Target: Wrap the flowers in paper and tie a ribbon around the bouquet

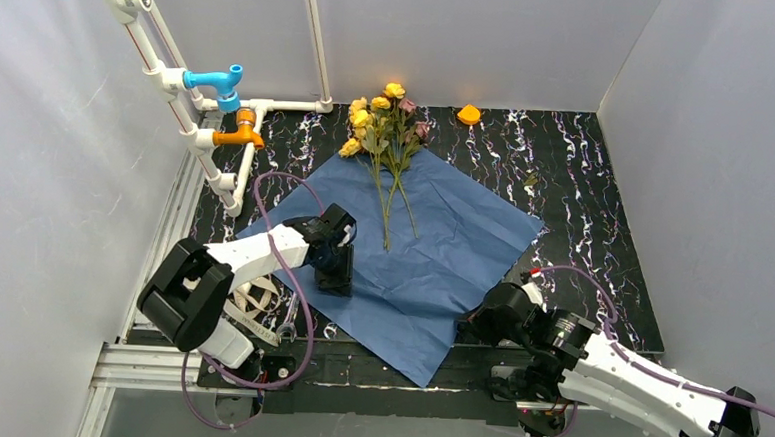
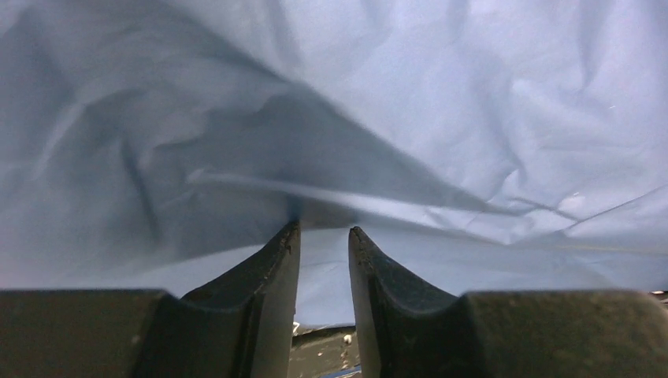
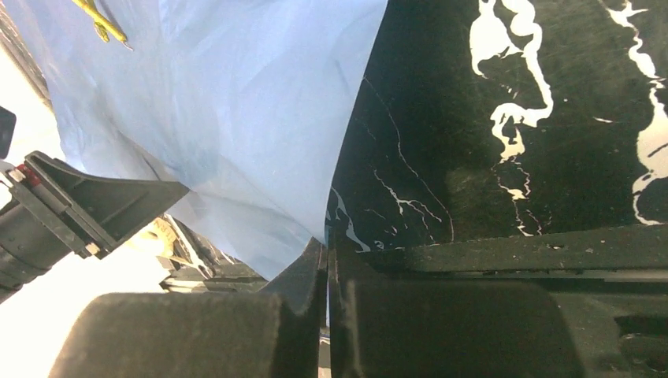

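- Holding nothing just over the paper (image 2: 473, 94), the left gripper (image 2: 324, 232) has its 2 fingers drawn close with a slim gap between the tips. The sheet lies creased beneath those tips.
- Seen from above, the left gripper (image 1: 335, 276) points down onto the sheet's near-left part.
- The right gripper (image 3: 327, 248) is clenched, its 2 jaws pressed together, and the edge of the paper (image 3: 236, 102) runs down into the seam between them.
- From above, the right gripper (image 1: 473, 323) sits at the sheet's near-right edge.
- The paper (image 1: 432, 251) lies spread like a diamond on the black marbled table (image 1: 566, 168), 1 corner hanging over the near edge.
- The flowers (image 1: 383, 128) lie across the far corner, heads beyond the sheet and stems pointing toward the middle, well apart from both grippers.
- A stem tip (image 3: 98, 20) shows in the right wrist view.
- The ribbon (image 1: 254, 300) lies in beige loops at the near left, partly hidden by the left arm.
- An orange object (image 1: 468, 114) rests by the back wall.
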Motion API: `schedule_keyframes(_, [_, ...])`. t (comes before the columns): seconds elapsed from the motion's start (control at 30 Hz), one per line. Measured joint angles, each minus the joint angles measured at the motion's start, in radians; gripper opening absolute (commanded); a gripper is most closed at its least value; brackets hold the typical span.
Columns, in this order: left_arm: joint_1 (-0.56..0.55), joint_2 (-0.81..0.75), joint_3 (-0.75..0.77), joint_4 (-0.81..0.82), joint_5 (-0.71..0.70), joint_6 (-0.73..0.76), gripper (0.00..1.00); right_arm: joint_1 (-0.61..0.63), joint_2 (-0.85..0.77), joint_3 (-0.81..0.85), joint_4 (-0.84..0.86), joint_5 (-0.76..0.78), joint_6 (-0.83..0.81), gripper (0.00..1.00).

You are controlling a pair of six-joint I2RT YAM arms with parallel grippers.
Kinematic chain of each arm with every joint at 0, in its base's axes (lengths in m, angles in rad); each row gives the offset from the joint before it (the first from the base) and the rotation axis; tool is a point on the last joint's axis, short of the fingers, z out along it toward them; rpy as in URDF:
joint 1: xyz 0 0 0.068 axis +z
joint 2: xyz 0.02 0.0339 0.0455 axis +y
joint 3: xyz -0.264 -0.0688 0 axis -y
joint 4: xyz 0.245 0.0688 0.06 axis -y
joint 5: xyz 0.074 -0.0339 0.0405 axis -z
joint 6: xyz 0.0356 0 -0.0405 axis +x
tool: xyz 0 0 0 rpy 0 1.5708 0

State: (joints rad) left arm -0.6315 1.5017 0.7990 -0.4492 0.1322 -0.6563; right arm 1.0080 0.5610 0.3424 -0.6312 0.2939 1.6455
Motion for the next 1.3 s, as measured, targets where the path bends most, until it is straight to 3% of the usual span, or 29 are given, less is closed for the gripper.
schedule_keyframes(0.17, [-0.006,-0.074,0.016,-0.100,-0.057,0.049,0.53,-0.001,-0.011,-0.020,0.011,-0.003,0.008,0.01])
schedule_keyframes(0.33, [-0.008,-0.275,0.048,-0.156,-0.153,0.110,0.66,-0.001,0.039,-0.025,0.064,-0.019,0.007,0.01])
schedule_keyframes(0.5, [-0.043,-0.501,0.031,-0.161,-0.215,0.220,0.86,-0.001,0.137,0.086,0.035,-0.021,0.024,0.01])
schedule_keyframes(0.63, [-0.085,-0.627,0.027,-0.159,-0.253,0.347,0.92,-0.001,0.174,0.201,0.008,-0.006,0.049,0.01])
schedule_keyframes(0.8, [-0.108,-0.705,0.011,-0.108,-0.270,0.623,0.97,-0.001,0.195,0.259,-0.001,0.013,0.088,0.01])
schedule_keyframes(1.03, [-0.165,-0.752,-0.161,-0.052,-0.180,1.031,0.98,-0.004,0.241,0.274,-0.019,0.032,0.130,0.01])
schedule_keyframes(1.3, [-0.195,-0.801,-0.227,-0.062,-0.081,1.296,0.98,-0.018,0.245,0.293,-0.019,0.043,0.140,0.01])
